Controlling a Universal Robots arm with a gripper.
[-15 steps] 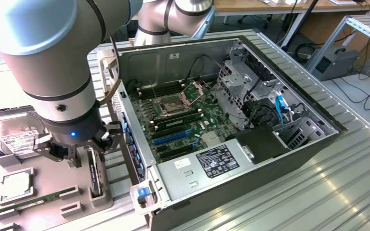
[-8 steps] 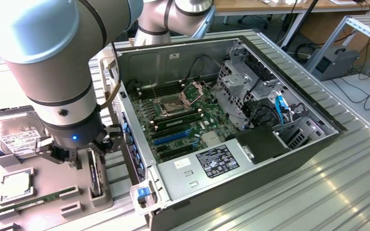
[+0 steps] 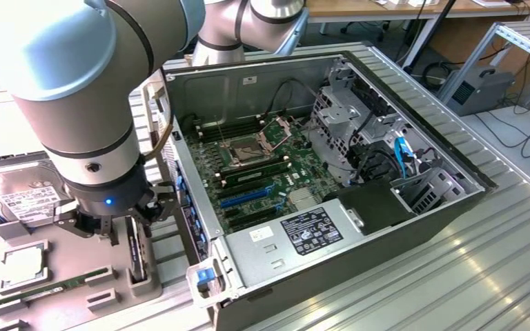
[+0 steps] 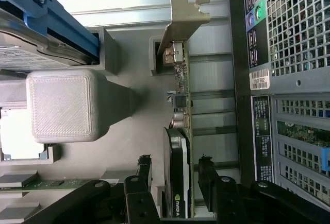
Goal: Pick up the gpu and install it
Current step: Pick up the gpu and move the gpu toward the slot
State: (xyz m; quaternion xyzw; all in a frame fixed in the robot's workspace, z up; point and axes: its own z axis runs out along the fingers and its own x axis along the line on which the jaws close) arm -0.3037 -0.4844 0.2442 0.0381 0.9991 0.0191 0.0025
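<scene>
Exterior view, from its left: a hard drive (image 3: 16, 196) lay flat at the far end of the grey fixture tray (image 3: 67, 252). A processor (image 3: 21, 265) and a RAM stick (image 3: 49, 286) sat in their own recesses nearer the camera. Next along, the arm stood upright over the tray with the gripper (image 3: 129, 231) low around the gpu (image 3: 137, 262). The card stood on its long edge in a slot at the tray's side nearest the computer case (image 3: 339, 172). The case lay open on its side toward the exterior view's right, with the motherboard (image 3: 260, 172) and its blue expansion slots (image 3: 246, 196) exposed. The gpu was in the tray slot, not in the case. This view placed everything but did not resolve finger contact. The wrist view did: looking down the card's top edge, the gpu (image 4: 181, 105) ran away from the camera to its silver end bracket (image 4: 183, 13). Its black face carried an NVIDIA mark (image 4: 177, 199). The gripper (image 4: 175, 158) straddled the card, one of its black fingers (image 4: 144, 170) on each face, with a gap visible on both sides. The jaws were released, nothing clamped. The same view showed the case's meshed rear panel (image 4: 299, 28) just beside the card, and a grey printed block (image 4: 62, 105) on the card's other side.
</scene>
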